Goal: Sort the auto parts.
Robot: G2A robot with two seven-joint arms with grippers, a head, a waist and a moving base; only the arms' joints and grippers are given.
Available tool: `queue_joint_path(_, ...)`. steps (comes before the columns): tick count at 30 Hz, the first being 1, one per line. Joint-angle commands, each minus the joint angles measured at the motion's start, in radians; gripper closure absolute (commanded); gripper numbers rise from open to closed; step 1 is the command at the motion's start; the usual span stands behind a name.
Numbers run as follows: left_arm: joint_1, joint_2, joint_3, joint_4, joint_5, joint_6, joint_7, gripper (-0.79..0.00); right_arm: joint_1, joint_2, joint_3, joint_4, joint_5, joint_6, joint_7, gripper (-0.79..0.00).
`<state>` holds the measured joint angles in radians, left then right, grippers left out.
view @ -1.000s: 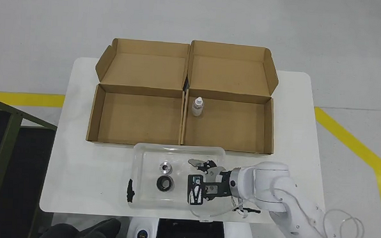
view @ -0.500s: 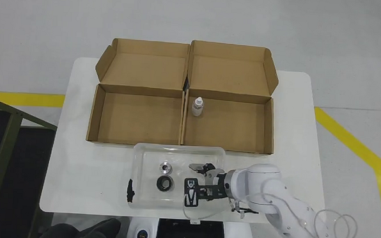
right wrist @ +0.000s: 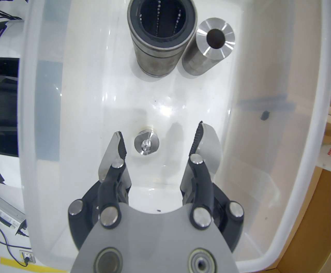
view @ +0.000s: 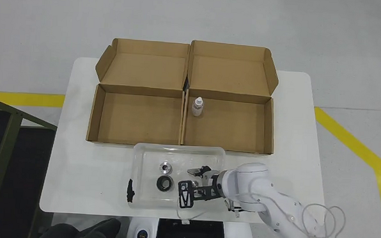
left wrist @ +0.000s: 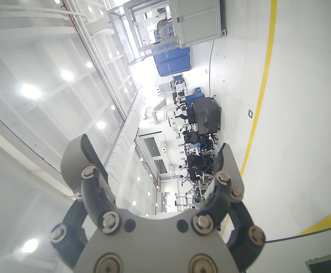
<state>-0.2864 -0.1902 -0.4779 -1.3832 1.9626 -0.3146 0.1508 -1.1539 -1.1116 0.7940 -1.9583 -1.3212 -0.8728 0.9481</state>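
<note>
Right hand [right wrist: 159,138], wide open and empty, is found shifted leftward within the clear tub [view: 176,146] on the counter [view: 289,123], fingers [right wrist: 208,141] now bracketing a small steel plug [right wrist: 146,144], with bearing [right wrist: 161,36] and sleeve [right wrist: 208,49] left of it; a grasp is judged to be next.

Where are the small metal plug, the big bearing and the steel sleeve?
small metal plug [right wrist: 146,145], right wrist view, top face.
big bearing [right wrist: 155,59], right wrist view, outer wall.
steel sleeve [right wrist: 197,64], right wrist view, side wall.
</note>
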Motion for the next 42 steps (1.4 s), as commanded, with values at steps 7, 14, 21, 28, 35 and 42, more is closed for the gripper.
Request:
queue_joint_path(7,0.000,0.000,0.000,0.000,0.000,0.000,0.000,-0.785,0.045,-0.004,-0.051,0.033,0.000,0.028,0.027,-0.372)
queue_joint_path(14,0.000,0.000,0.000,0.000,0.000,0.000,0.000,-0.785,0.060,0.003,-0.064,0.045,0.035,0.031,0.030,-0.095)
queue_joint_path(21,0.000,0.000,0.000,0.000,0.000,0.000,0.000,-0.785,0.059,0.009,-0.049,0.030,0.107,0.020,-0.023,0.000)
queue_joint_path(28,0.000,0.000,0.000,0.000,0.000,0.000,0.000,-0.785,0.037,0.020,0.018,-0.032,0.092,0.066,-0.155,0.000)
queue_joint_path(35,0.000,0.000,0.000,0.000,0.000,0.000,0.000,-0.785,0.010,0.035,0.115,-0.085,0.048,0.065,-0.393,0.000)
queue_joint_path(42,0.000,0.000,0.000,0.000,0.000,0.000,0.000,-0.785,-0.037,0.038,0.165,-0.080,0.004,0.129,-0.695,0.000)
